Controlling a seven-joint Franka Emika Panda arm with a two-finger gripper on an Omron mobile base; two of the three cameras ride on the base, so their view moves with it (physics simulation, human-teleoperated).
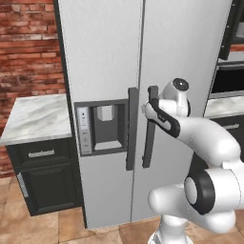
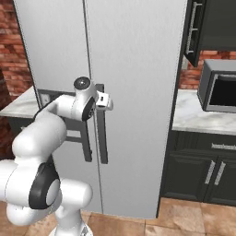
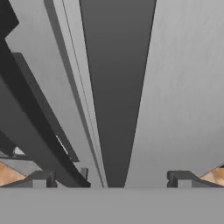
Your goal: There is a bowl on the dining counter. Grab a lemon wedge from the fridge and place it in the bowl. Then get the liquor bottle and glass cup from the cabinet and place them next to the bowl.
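Note:
The tall grey fridge (image 1: 190,57) stands right in front of me with both doors closed, so its contents are hidden. Two dark vertical handles meet at its middle seam: the left door handle (image 1: 131,133) and the right door handle (image 1: 150,138). My gripper (image 1: 149,106) is up against the top of the right door handle (image 2: 102,143). In the hand view the gripper (image 3: 111,179) is open, its fingertips (image 3: 41,179) spread wide, and the dark handle (image 3: 118,87) runs between them. Nothing is held.
A water dispenser (image 1: 102,126) is set into the left door. Left of the fridge is a marble counter (image 1: 35,116) over dark cabinets (image 1: 43,176). To the right are a counter (image 2: 203,115), a microwave (image 2: 219,90) and an upper cabinet (image 2: 212,23).

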